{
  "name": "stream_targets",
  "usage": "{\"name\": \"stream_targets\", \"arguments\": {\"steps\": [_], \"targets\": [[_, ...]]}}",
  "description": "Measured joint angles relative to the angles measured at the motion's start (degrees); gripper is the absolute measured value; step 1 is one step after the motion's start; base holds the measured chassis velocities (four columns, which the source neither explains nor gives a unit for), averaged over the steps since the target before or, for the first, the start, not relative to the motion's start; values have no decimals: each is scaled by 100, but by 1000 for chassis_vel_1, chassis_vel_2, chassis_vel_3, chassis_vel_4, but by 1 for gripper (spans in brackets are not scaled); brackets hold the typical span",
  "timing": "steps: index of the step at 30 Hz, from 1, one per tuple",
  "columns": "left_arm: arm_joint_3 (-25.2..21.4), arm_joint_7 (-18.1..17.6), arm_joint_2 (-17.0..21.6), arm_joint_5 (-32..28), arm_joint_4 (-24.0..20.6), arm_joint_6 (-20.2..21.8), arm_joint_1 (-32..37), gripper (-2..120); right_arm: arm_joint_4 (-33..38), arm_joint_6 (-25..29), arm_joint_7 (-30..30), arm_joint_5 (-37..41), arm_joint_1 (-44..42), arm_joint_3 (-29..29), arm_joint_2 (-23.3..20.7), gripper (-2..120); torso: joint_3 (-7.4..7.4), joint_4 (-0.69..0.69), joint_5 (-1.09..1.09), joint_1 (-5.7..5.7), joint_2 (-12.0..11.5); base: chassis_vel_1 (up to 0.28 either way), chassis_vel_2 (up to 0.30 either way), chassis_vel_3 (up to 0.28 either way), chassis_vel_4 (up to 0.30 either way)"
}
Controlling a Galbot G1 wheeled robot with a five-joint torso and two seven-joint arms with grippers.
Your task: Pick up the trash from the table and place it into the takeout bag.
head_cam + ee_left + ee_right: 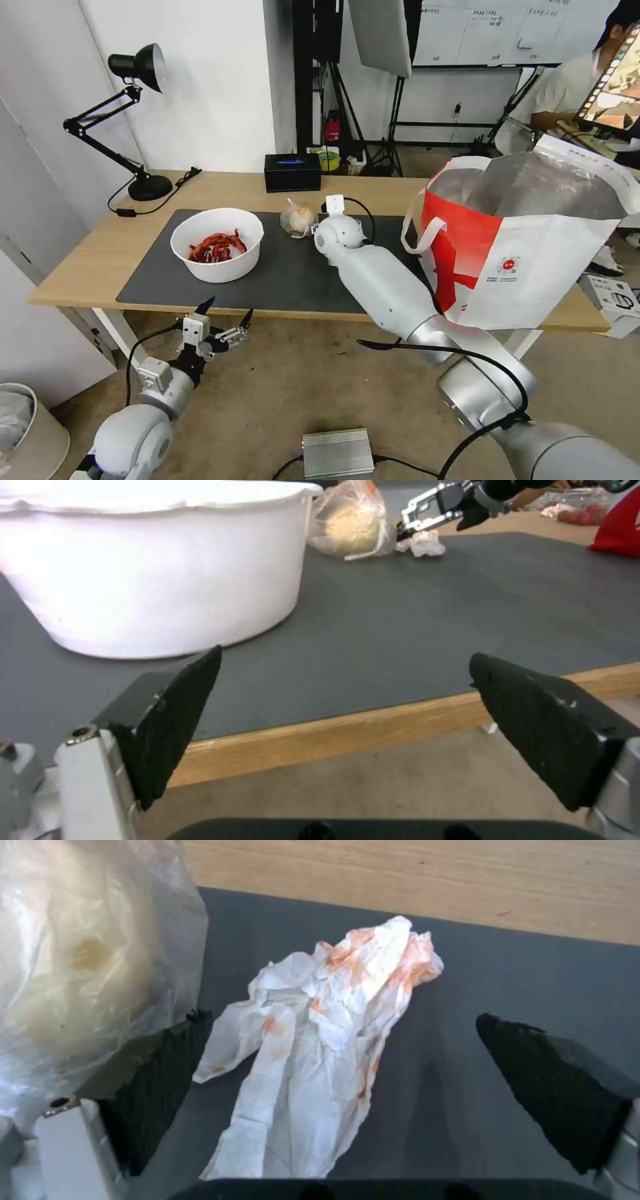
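Step in hand: grasping the crumpled white tissue with orange-red stains (320, 1050). The right gripper (333, 1080) sits low over the large dark grey rectangular mat (293, 273), jaws spread wide with the tissue lying between them, not yet pinched. One finger is close against the small knotted clear plastic bag with a pale lump inside (87, 965), which lies just beside the tissue.

Next move, as I judge it: close on the tissue only, without catching the knotted bag's film, then lift and carry it to the large boxy white and red takeout bag with silver foil lining (527, 233), standing open at the right end of the long light-wood table (87, 260).

Right arm pose: reaches forward from the lower right across the table edge, forearm rising to the wrist near mid-mat, gripper pointed down and away behind the wrist in the head view.

Left gripper (223, 320) idle, hovering below and just in front of the table's near edge, jaws wide and empty, aimed toward the white round bowl of red scraps (217, 243) on the mat's left part.

Risk: tissue is light and limp, may slip or drag the knotted bag along.
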Motion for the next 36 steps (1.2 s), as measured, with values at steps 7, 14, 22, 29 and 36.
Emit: {"name": "stream_targets", "arguments": {"steps": [7, 14, 22, 29, 36], "targets": [[9, 0, -9, -1, -1, 2, -2, 100, 21, 0, -58, 21, -4, -1, -36, 100, 0, 0, 0, 0, 0, 0, 0, 0, 0], [19, -1, -76, 19, -13, 2, 25, 100, -25, 0, -247, 26, 21, -4, -48, 100, 0, 0, 0, 0, 0, 0, 0, 0, 0], [16, -1, -88, 37, -33, 0, 36, 100, -68, -44, -368, -27, 66, -40, -58, 100, 0, 0, 0, 0, 0, 0, 0, 0, 0], [17, 0, -107, 38, -50, -17, 39, 100, -147, -169, -491, -175, 99, -75, -59, 100, 1, 0, 0, 0, 0, 0, 0, 0, 0], [12, 0, -108, 39, -37, -104, 46, 100, -189, -242, -602, -233, 104, -120, -66, 100, 0, -1, 0, 0, 0, 0, 0, 0, 0]]}}
